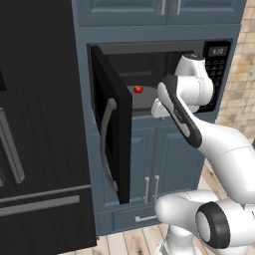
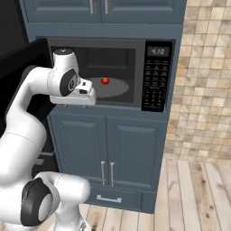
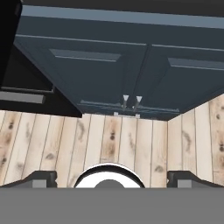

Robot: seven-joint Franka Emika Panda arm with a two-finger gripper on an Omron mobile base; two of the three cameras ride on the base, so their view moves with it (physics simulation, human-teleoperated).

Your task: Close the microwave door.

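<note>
1. The microwave door [image 1: 112,132] is standing wide open, swung out to the left of the microwave [image 2: 113,74] on its left-hand hinge, so the closing has not begun in any visible way.
2. In the left base view the door is showing edge-on, with its long curved grey handle [image 1: 105,144] on the face turned toward the black fridge [image 1: 40,124].
3. The grey cavity is lying exposed, and a small red item [image 2: 105,80], possibly a tomato, is sitting on the round turntable [image 2: 110,87].
4. The gripper [image 2: 83,96] is hovering in front of the lower left part of the opening, just beside the cavity's front edge, pointing down.
5. It is not touching the door or its handle in either base view, as far as I can tell.
6. In the hand view the two fingers [image 3: 39,178] are sitting far apart at the bottom corners, spread wide and holding nothing; below them the blue-grey cabinet doors [image 3: 131,78] and the wooden floor [image 3: 109,140] are showing.
7. My judgement: nearly the whole task is remaining. The arm is needing to get behind the door's outer face or handle and sweep it right until it is lying flush.
8. The keypad panel [image 2: 155,83] is sitting to the right of the cavity, with a small display [image 2: 158,51] above the buttons.
9. The display is showing pale digits that are looking like a time, perhaps "4:10", though they are too small to be sure.
10. The button legends are too blurred to read, and no brand name is showing anywhere.
</note>
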